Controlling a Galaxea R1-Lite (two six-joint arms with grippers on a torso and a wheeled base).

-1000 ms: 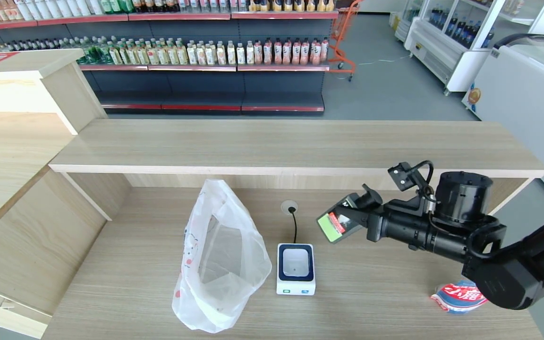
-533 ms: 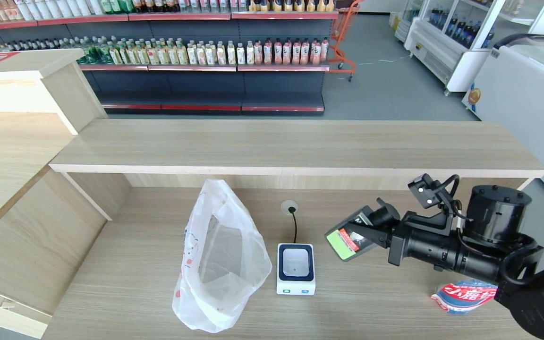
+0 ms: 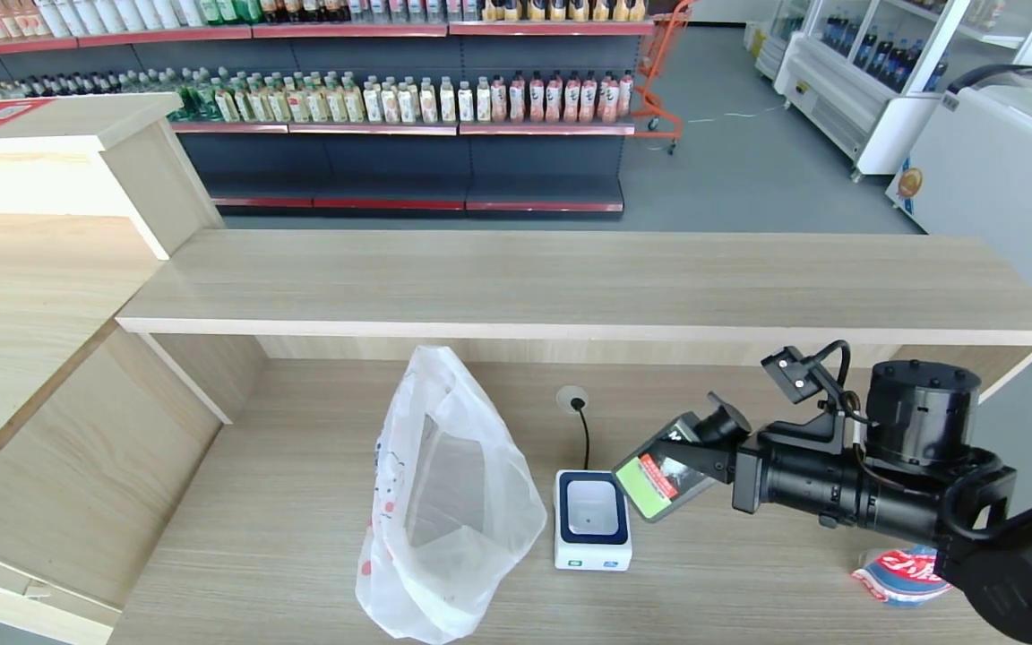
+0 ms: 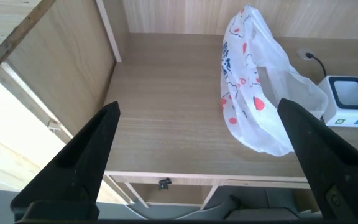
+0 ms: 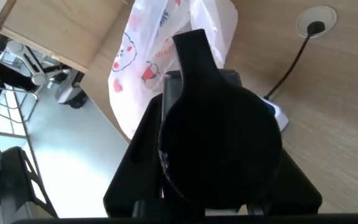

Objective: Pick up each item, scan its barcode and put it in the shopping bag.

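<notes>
1. Pouch in red, white and blue [image 3: 899, 574] lay on the near right part of the wooden desk [image 3: 256, 537], partly hidden behind my right arm.
2. My left gripper [image 4: 199, 106] hung above the desk's near left side, its two fingers spread wide apart with nothing between them.
3. Around the middle of the desk stood the shopping bag [image 3: 449, 502], thin white plastic with red prints, its mouth gaping upward.
4. Just beside the bag, on its right, sat the scanner [image 3: 593, 520], a white box with a dark-framed window facing up.
5. My right gripper [image 3: 691, 452] was clamped on a small flat pack [image 3: 655, 475] with a green and red face. I had it in the air, tilted, just right of the scanner and above it. In the head view the pack's lower corner overlapped the scanner's right edge.
6. A black cable [image 3: 584, 439] ran from the back of the scanner to a round port [image 3: 572, 397] in the desk.
7. Behind the desk rose a long wooden ledge [image 3: 588, 287], running across its whole width.
8. Farthest off I saw store shelves [image 3: 408, 98] lined with bottles, an orange cart [image 3: 664, 81] at the aisle's end, and white freezers [image 3: 1000, 170] to the right.
</notes>
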